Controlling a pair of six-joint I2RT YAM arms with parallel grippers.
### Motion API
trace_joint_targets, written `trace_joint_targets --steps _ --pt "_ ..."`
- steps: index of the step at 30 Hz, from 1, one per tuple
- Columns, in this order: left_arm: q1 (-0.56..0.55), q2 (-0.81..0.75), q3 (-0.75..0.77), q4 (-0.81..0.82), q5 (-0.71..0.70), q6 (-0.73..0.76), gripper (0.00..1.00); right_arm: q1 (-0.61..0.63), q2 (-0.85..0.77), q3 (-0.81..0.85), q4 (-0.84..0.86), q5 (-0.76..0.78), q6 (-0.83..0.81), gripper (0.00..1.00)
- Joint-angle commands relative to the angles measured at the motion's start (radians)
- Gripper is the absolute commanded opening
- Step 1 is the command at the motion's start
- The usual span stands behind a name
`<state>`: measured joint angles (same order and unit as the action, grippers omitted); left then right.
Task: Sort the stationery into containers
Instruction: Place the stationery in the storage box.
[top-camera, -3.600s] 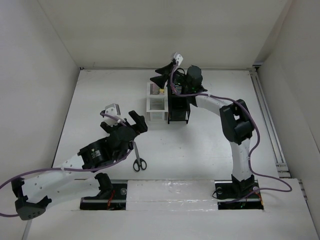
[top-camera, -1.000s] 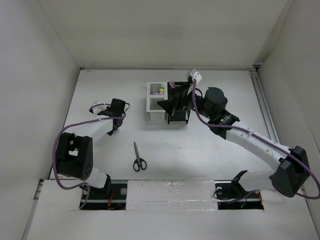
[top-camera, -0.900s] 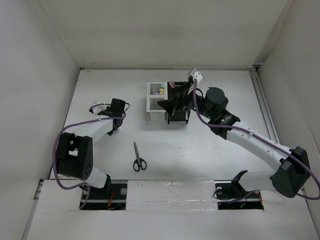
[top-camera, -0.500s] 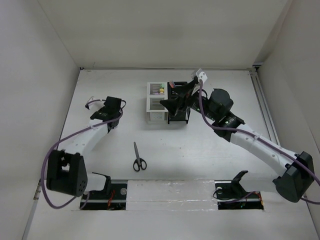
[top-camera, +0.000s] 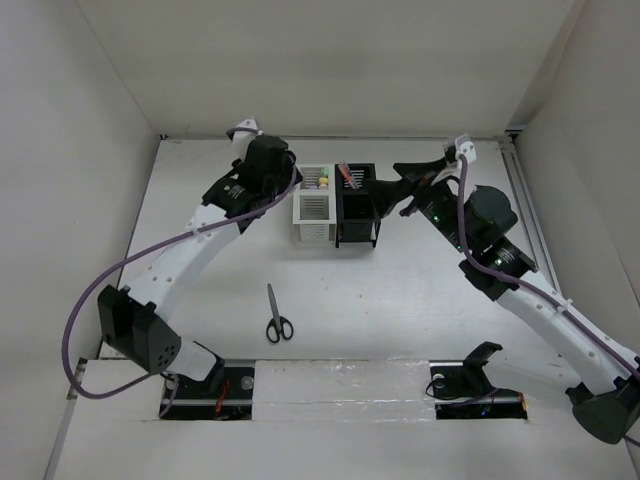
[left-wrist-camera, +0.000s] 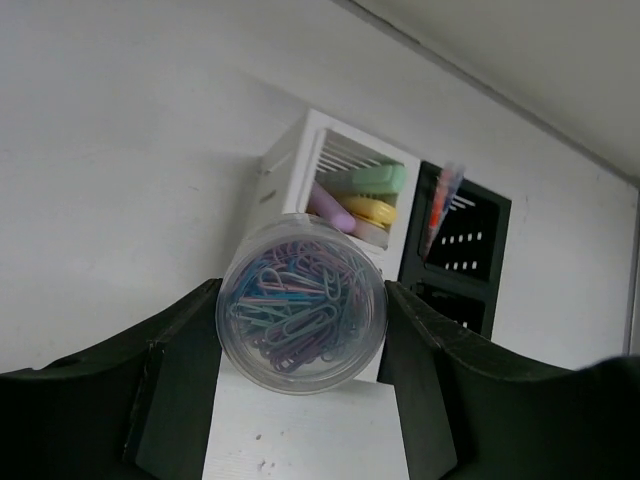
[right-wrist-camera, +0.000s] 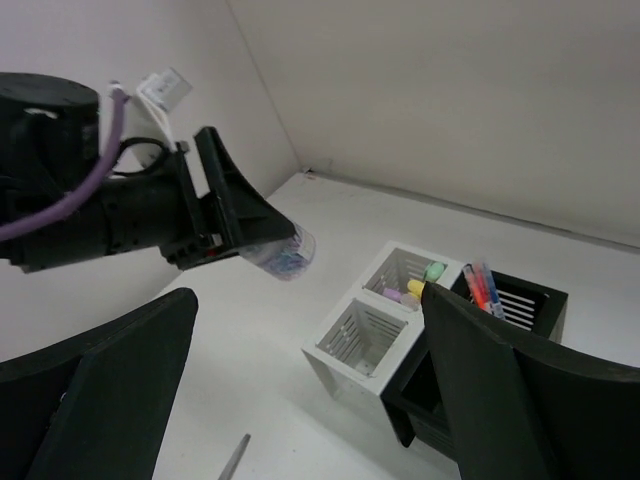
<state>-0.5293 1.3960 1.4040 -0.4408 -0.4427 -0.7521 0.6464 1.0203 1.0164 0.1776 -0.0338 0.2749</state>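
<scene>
Left gripper (top-camera: 283, 178) pinches a clear tub (left-wrist-camera: 302, 335) of paper clips. The tub lies sideways, one end facing the white organizer (left-wrist-camera: 285, 175) just ahead. Right gripper (top-camera: 400, 185), spread wide, hovers beside the black organizer (left-wrist-camera: 465, 255).

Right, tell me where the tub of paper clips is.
The left gripper holds the tub of paper clips in the air, just left of the white organizer, clearest in the left wrist view.

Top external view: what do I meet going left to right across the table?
Scissors, white organizer, black organizer, right gripper. Left gripper, holding the paperclip jar, overlaps the scissors' column, so omitted.
</scene>
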Motion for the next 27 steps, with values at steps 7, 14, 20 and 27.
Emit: trace_joint_targets --steps 7,14,20,27 --pt "-0.104 0.221 0.138 0.019 0.116 0.151 0.0 -0.021 -0.066 -0.004 -0.085 0.057 0.017 1.0" --pt "-0.113 0.262 0.129 0.057 0.154 0.16 0.0 -0.03 -0.085 -0.013 -0.095 0.057 0.017 1.0" --pt "-0.113 0.271 0.119 0.057 0.142 0.16 0.0 -0.03 -0.085 -0.013 -0.095 0.057 0.017 1.0" --pt "-0.113 0.317 0.148 0.008 0.108 0.16 0.0 -0.03 -0.085 -0.013 -0.095 0.046 0.017 1.0"
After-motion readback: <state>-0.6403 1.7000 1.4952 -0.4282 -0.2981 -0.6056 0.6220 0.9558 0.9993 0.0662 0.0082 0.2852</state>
